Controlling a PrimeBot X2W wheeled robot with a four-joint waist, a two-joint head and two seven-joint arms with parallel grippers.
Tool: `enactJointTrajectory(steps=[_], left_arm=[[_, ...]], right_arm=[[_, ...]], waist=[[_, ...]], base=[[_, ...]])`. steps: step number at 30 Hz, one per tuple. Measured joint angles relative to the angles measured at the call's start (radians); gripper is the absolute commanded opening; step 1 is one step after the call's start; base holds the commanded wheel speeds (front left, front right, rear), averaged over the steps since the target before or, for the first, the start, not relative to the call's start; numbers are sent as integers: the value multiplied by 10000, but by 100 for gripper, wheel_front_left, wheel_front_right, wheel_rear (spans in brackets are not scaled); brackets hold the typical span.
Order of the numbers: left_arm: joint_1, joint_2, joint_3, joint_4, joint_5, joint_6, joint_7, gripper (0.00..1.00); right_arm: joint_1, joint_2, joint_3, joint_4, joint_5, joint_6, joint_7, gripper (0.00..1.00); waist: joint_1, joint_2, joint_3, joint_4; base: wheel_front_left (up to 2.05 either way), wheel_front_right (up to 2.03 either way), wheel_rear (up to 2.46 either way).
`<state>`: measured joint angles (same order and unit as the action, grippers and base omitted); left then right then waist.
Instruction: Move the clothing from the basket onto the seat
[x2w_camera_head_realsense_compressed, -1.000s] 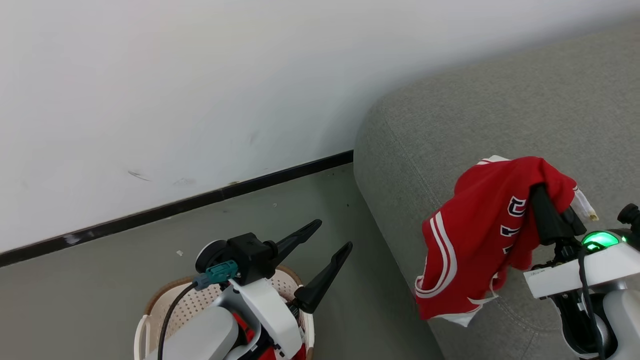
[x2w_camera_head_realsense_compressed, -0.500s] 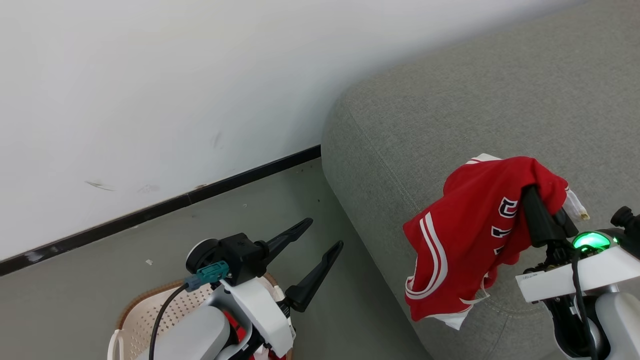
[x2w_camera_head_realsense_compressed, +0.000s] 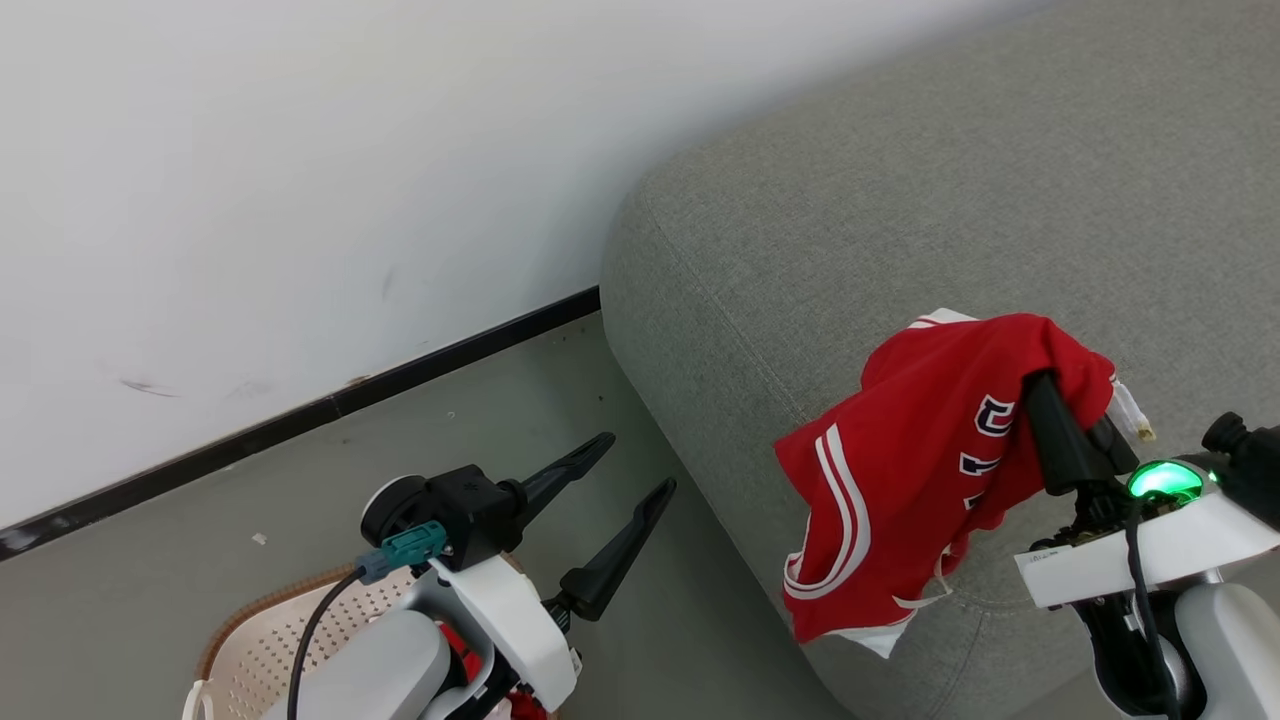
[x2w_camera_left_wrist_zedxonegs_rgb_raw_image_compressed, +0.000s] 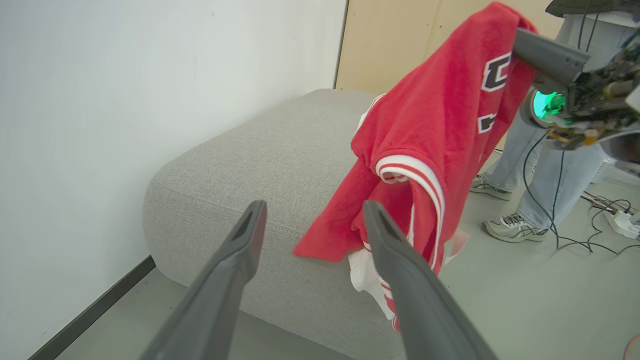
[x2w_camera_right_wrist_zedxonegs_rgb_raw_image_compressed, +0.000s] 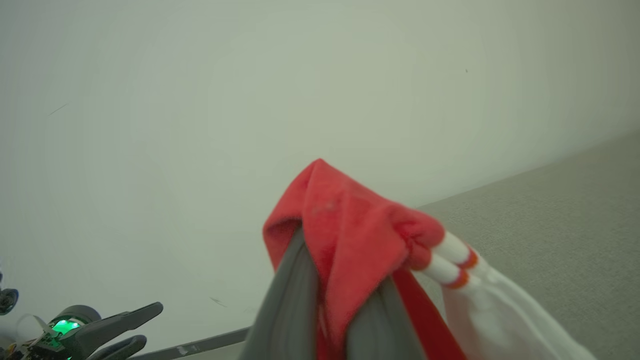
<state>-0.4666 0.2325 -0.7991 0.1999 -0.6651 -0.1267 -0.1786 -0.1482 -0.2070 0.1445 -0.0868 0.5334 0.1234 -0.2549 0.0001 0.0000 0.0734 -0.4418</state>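
Observation:
A red garment of the clothing (x2w_camera_head_realsense_compressed: 920, 480), with white stripes and lettering, hangs from my right gripper (x2w_camera_head_realsense_compressed: 1045, 388), which is shut on its top fold above the front corner of the grey seat (x2w_camera_head_realsense_compressed: 900, 230). In the right wrist view the fabric (x2w_camera_right_wrist_zedxonegs_rgb_raw_image_compressed: 350, 225) bunches over both closed fingers. Seen from the left wrist, the garment (x2w_camera_left_wrist_zedxonegs_rgb_raw_image_compressed: 440, 125) dangles with its lower edge brushing the seat (x2w_camera_left_wrist_zedxonegs_rgb_raw_image_compressed: 260, 150). My left gripper (x2w_camera_head_realsense_compressed: 636, 463) is open and holds nothing, above the cream basket (x2w_camera_head_realsense_compressed: 250, 640). A bit of red fabric (x2w_camera_head_realsense_compressed: 460, 650) shows in the basket under the left arm.
A white wall with a dark baseboard (x2w_camera_head_realsense_compressed: 300, 420) runs behind the grey floor to the left of the seat. In the left wrist view a person's legs and shoes (x2w_camera_left_wrist_zedxonegs_rgb_raw_image_compressed: 545, 165) stand beyond the seat, with cables and a power strip (x2w_camera_left_wrist_zedxonegs_rgb_raw_image_compressed: 620, 220) on the floor.
The head camera has swung, so the seat fills more of the picture and the basket sits lower. The right gripper with the garment has edged slightly further over the seat. Both grips are unchanged.

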Motion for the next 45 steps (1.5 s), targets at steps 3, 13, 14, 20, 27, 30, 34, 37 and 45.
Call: enactJointTrajectory(steps=[3, 13, 14, 20, 27, 30, 34, 37, 45], left_arm=[[0, 35, 29, 0, 2, 2, 0, 100], [0, 31, -4, -46, 75, 6, 0, 100], [0, 31, -10, -50, 75, 6, -2, 100], [-1, 31, -31, -125, 75, 6, -4, 100], [-35, 205, -142, -259, 176, 6, 13, 100], [-136, 249, -171, -337, 201, 4, 79, 100], [-180, 276, -224, -462, 251, 4, 163, 100], [-185, 314, -236, -546, 251, 4, 257, 100], [-200, 449, -322, -882, 251, 4, 458, 100]], right_arm=[[-74, -79, 65, -171, -140, 0, 0, 0], [-1262, -665, 123, -403, -238, 0, 0, 0], [-1342, -740, 117, -403, -224, 0, 0, 0], [-2084, -1250, -65, -268, 4, 0, -2, 0], [-3138, -1969, -249, 585, 487, 0, -2, 0], [-3471, -2203, -318, 1020, 633, 0, -2, 0], [-3828, -2514, -382, 1592, 759, 0, -2, 0], [-4138, -2654, -403, 1981, 1030, 0, 12, 0], [-5036, -3104, -477, 2886, 1262, 0, 169, 0]], waist=[[0, 0, 29, -66], [0, 0, 148, -111], [0, 0, 151, -98], [0, 0, 197, -18], [0, 0, 373, 82], [0, 0, 460, 128], [0, 0, 600, 199], [0, 0, 724, 263], [0, 0, 1146, 444]], base=[[0, 0, 0], [0, 0, 0], [0, 0, 0], [0, 0, 0], [0, 0, 0], [0, 0, 0], [0, 0, 0], [0, 0, 0], [0, 0, 0]])
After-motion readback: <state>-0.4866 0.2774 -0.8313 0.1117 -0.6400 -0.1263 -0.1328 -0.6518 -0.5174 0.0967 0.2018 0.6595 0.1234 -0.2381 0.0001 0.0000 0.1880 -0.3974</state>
